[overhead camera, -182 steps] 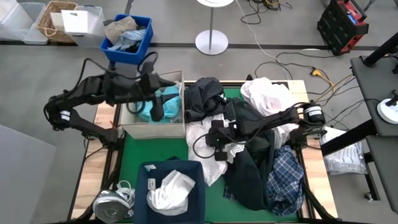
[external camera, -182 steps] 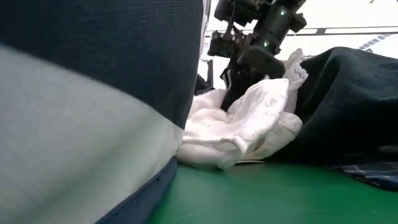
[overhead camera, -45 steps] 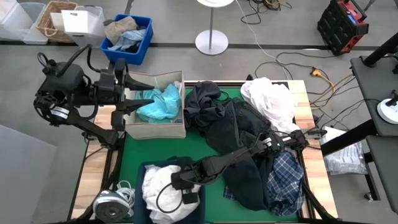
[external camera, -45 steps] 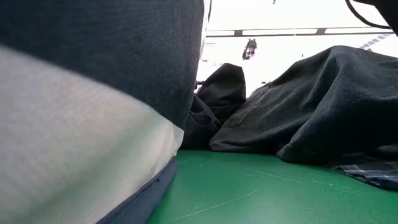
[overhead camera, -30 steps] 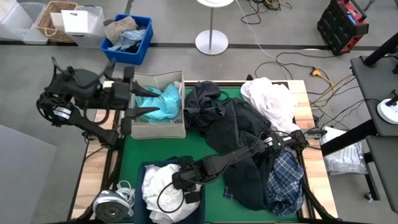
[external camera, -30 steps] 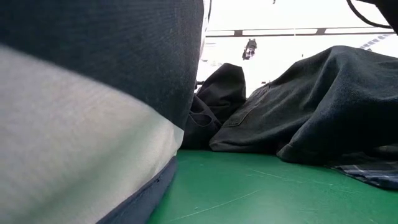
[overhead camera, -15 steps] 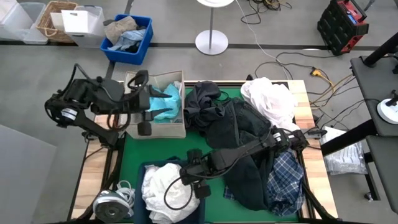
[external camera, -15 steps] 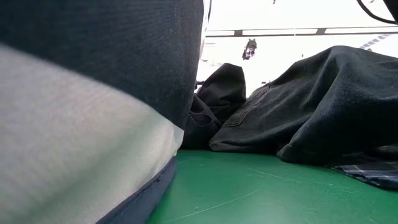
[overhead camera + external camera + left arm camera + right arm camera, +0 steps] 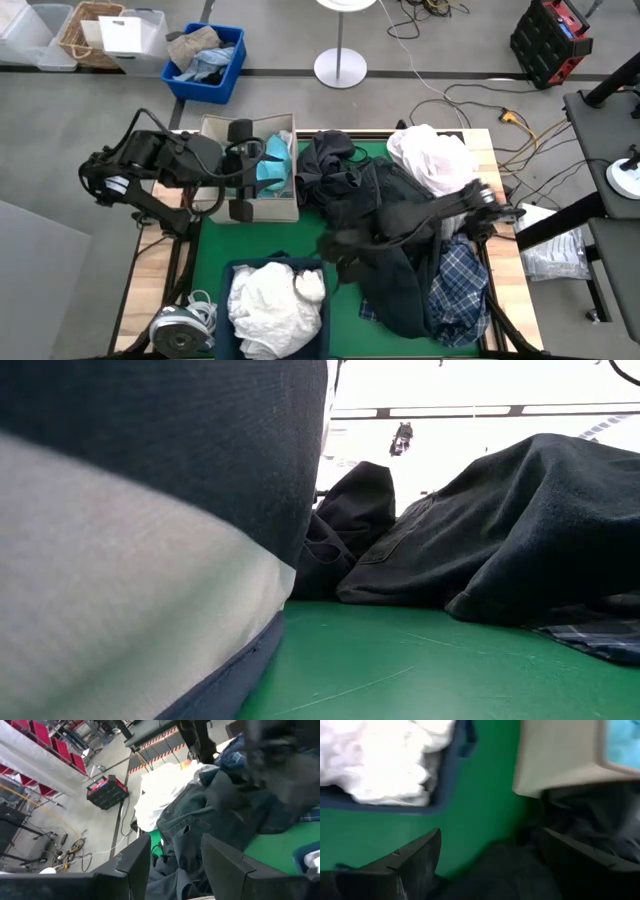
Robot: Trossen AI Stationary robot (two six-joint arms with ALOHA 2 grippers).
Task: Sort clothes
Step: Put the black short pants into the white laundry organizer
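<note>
1. Green mat (image 9: 255, 240) over a wooden desk (image 9: 505, 262), grey floor all around; on the floor beyond the desk, a blue plastic crate (image 9: 205, 62) holding a tan and pale-blue cloth bundle (image 9: 198, 50).
2. Beige fabric box (image 9: 262, 205) at the far left of the mat, with a light teal garment (image 9: 275, 165) lying inside it.
3. Dark navy fabric bin (image 9: 315, 275) at the near edge of the mat, filled with a heap of white garments (image 9: 272, 298).
4. Pile of dark navy and black garments (image 9: 385, 215) across the middle of the mat, touching the beige box on its right side; the low view shows the same dark heap (image 9: 520, 520) resting on the green.
5. Mound of white clothes (image 9: 432, 160) at the far right corner, against the dark pile.
6. Blue-and-white plaid shirt (image 9: 458, 285) at the near right, partly under the dark clothes.
7. My left gripper (image 9: 242, 170), over the left part of the beige box beside the teal garment: its fingers (image 9: 137, 862) stand apart with nothing between them.
8. My right gripper (image 9: 335, 262), high above the mat between the navy bin and the dark pile: its fingers (image 9: 415, 857) are spread wide and hold nothing.
</note>
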